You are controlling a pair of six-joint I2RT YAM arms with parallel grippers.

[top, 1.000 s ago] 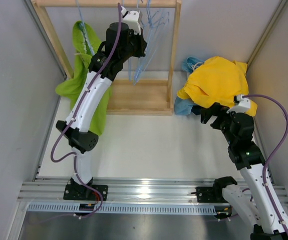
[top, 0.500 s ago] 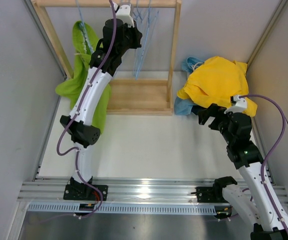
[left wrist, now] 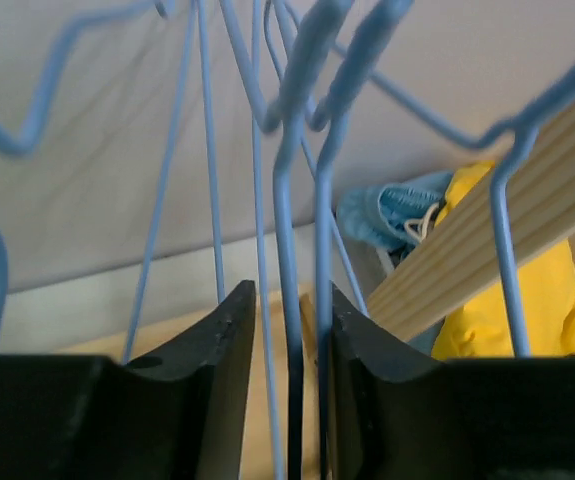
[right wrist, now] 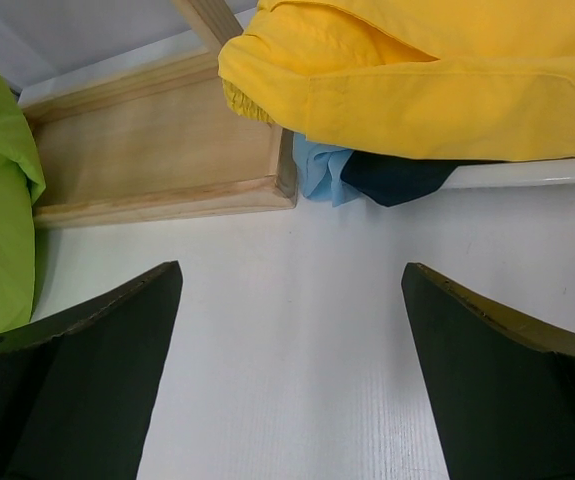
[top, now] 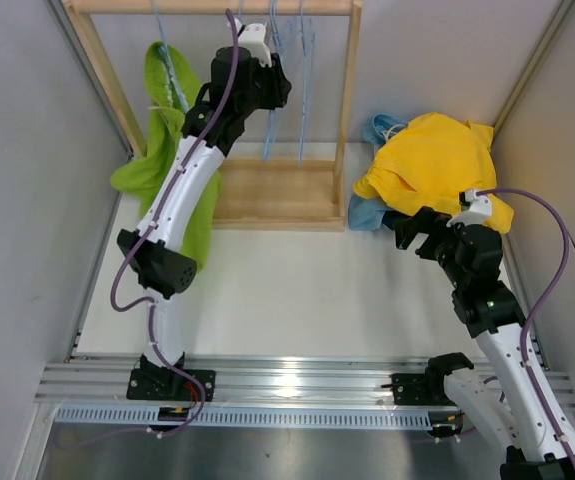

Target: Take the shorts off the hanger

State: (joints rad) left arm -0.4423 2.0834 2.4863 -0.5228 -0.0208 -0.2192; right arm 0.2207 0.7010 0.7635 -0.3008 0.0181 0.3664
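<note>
Lime green shorts hang on a blue hanger at the left end of the wooden rack. Yellow shorts lie heaped on the table at the right, over light blue shorts and navy shorts. My left gripper is up among several bare blue wire hangers. Its jaws stand a narrow way apart, with three wires running between them and a gap beside the left finger. My right gripper hovers wide open over bare table, in front of the heap.
The rack's top rail and right post stand close around my left gripper. The rack's base tray lies ahead and left of my right gripper. Grey walls close in both sides. A metal rail runs along the near edge.
My left gripper has sunk a little and moved sideways and its jaws have parted from shut on the hanger wires. The bare hangers now hang straighter. The right arm has barely moved.
</note>
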